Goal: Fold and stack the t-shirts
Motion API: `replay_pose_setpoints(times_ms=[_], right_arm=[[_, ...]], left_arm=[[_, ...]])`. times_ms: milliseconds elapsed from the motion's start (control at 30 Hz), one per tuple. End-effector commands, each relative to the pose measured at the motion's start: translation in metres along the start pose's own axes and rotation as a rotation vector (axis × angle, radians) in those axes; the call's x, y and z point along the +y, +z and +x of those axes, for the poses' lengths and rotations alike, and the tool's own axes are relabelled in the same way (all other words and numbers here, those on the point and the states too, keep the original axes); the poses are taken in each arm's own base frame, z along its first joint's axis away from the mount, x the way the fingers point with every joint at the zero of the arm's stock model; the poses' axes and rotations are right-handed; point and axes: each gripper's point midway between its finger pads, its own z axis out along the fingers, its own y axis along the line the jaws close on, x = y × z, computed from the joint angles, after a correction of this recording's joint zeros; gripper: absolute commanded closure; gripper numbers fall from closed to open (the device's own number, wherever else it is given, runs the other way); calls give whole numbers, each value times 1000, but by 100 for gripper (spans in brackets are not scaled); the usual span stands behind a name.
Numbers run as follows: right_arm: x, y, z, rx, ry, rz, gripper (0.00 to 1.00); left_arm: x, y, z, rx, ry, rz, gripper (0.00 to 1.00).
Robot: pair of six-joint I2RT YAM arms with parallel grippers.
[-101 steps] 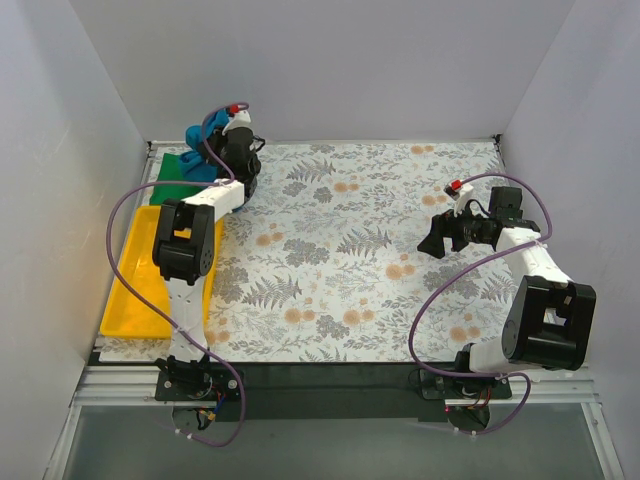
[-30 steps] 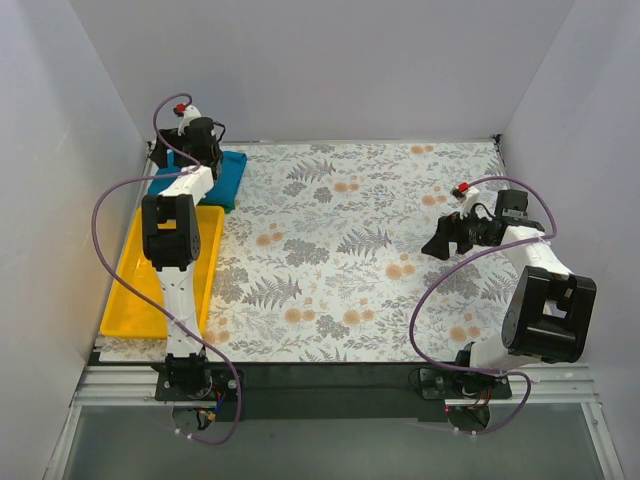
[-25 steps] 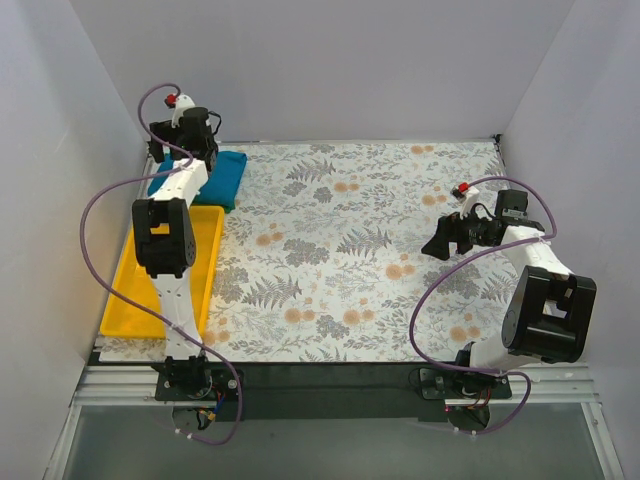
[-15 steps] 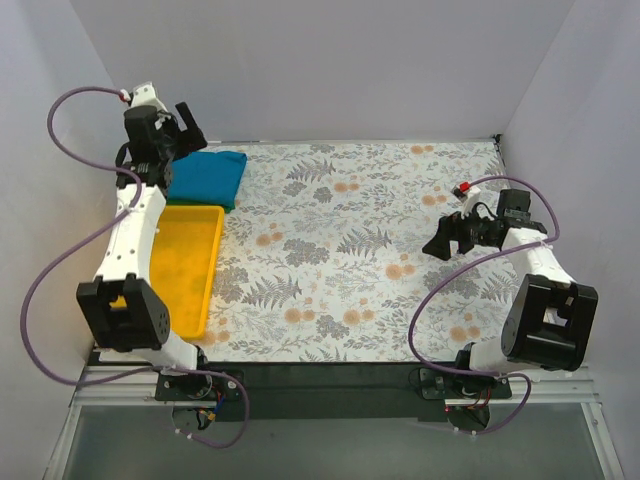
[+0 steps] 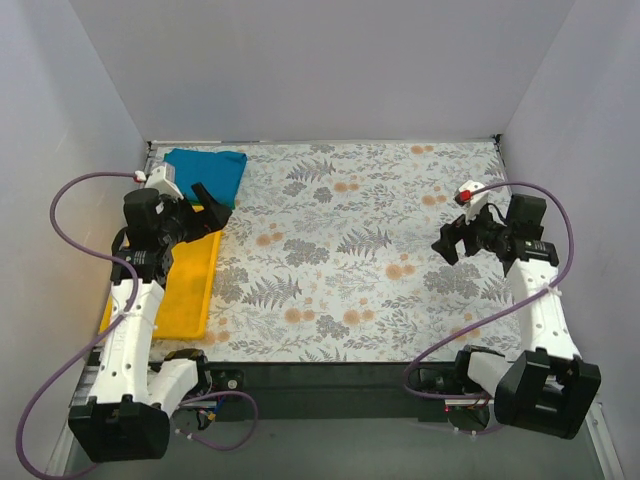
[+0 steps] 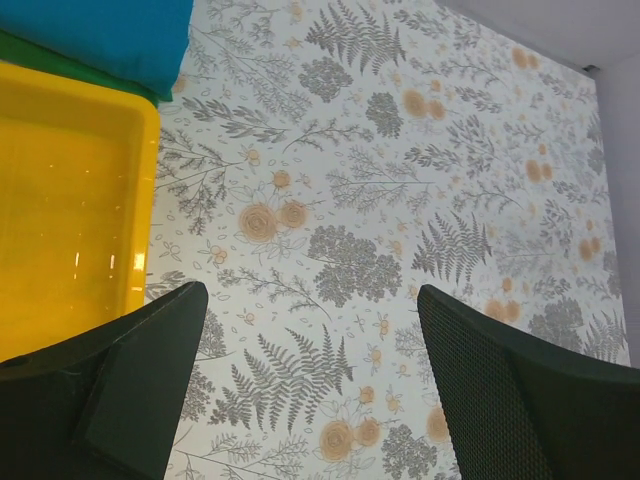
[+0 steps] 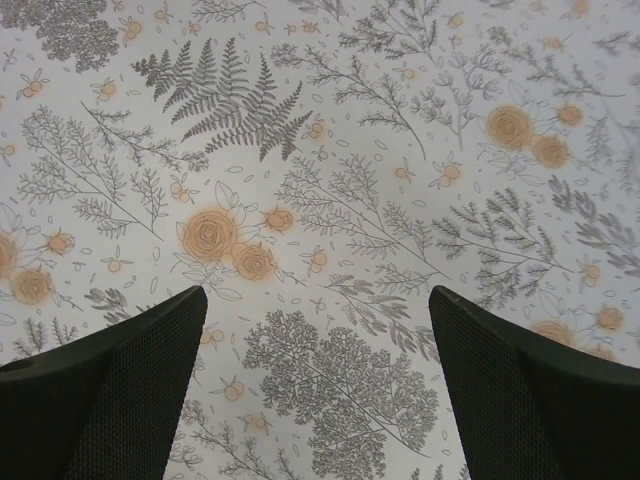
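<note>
Our left gripper (image 6: 310,310) hangs above the floral cloth (image 5: 350,230), its jaws spread wide with nothing between them. Ahead of it and off to its left lies the teal shirt (image 6: 100,35), folded flat. A thin strip of the green shirt (image 6: 50,58) shows under the teal one's near edge, so the teal lies on top. The yellow tray (image 6: 60,200) sits just left of our left finger, its far rim meeting the green strip. Neither shirt touches the gripper. Our right gripper (image 7: 318,310) also stands wide and grips nothing, with only patterned cloth beneath it. Both shirts lie well apart from it, far off to its left across the table.
</note>
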Motion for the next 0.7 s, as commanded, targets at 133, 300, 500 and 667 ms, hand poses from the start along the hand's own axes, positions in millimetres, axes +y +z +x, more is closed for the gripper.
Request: replay_pose_setpoints(times_ms=[133, 300, 500, 667], right_arm=[[-21, -57, -15, -10, -194, 371, 2], [-39, -84, -23, -116, 117, 623, 2], [-51, -100, -21, -153, 288, 763, 2], [-58, -111, -16, -178, 374, 858, 2]], left_arm=[[-3, -30, 11, -46, 16, 11, 14], [-2, -46, 14, -98, 35, 5, 14], [-4, -50, 19, -112, 21, 18, 14], [-5, -51, 19, -118, 22, 28, 14]])
